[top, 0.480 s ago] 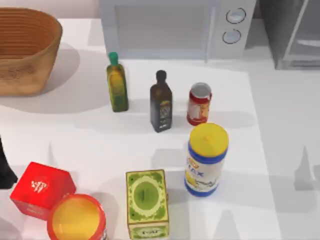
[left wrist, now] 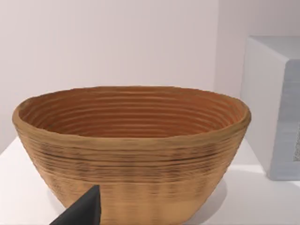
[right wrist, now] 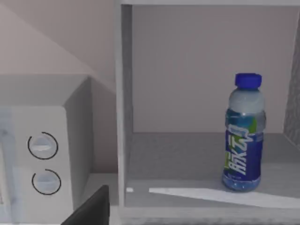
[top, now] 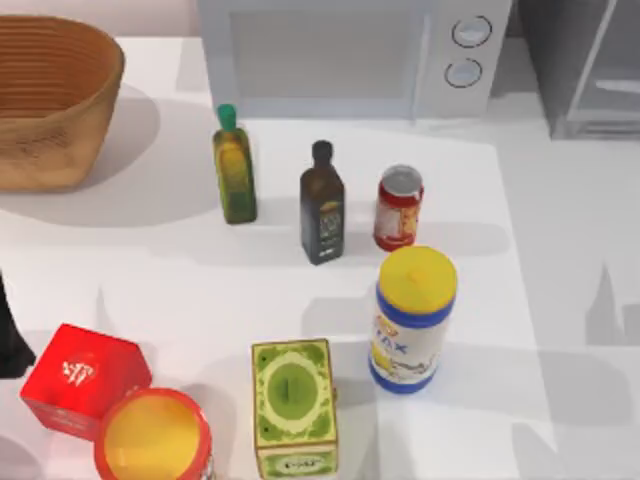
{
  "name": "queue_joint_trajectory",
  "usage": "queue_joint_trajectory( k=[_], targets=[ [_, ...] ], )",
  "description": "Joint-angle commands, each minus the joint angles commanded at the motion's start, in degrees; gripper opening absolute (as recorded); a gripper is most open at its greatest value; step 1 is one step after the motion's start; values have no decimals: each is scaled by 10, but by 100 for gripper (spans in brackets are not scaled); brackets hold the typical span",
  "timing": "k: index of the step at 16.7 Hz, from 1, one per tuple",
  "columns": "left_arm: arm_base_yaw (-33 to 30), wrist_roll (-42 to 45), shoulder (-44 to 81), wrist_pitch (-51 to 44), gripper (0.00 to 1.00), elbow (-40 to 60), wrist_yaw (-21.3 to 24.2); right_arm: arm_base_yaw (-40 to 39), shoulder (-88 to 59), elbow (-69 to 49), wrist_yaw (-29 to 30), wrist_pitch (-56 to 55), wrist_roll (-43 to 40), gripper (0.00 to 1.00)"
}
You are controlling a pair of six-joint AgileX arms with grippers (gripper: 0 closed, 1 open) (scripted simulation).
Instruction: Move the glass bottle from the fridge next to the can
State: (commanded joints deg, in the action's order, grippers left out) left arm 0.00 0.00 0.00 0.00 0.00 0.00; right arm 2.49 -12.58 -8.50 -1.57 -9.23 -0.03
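The glass bottle (right wrist: 243,135), bluish with a blue cap and a blue-green-white label, stands upright on the floor of the fridge (right wrist: 123,103), whose front is open toward the right wrist camera. A dark part of my right gripper (right wrist: 91,211) shows in front of the fridge, well short of the bottle. In the top view the fridge (top: 585,65) is at the far right corner. The red can (top: 398,208) stands mid-table, right of the dark bottle. My left arm (top: 8,335) is parked at the left edge, and its gripper (left wrist: 82,212) faces the basket.
A white microwave (top: 345,55) stands left of the fridge. A wicker basket (top: 55,100) is at the far left. An oil bottle (top: 234,165), a dark bottle (top: 322,205), a white-and-blue canister (top: 412,320), a green box (top: 293,405), a red box (top: 82,380) and a red tub (top: 153,435) crowd the table.
The arm shadows on the table's right side have shifted slightly. All objects stand where they were.
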Motion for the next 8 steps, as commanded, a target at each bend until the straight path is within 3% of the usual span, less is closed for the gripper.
queue_joint_trajectory(
  k=[8],
  targets=[
    [0,0,0,0,100,0,0,59,-488,-225,-55,-245,-3,100]
  ],
)
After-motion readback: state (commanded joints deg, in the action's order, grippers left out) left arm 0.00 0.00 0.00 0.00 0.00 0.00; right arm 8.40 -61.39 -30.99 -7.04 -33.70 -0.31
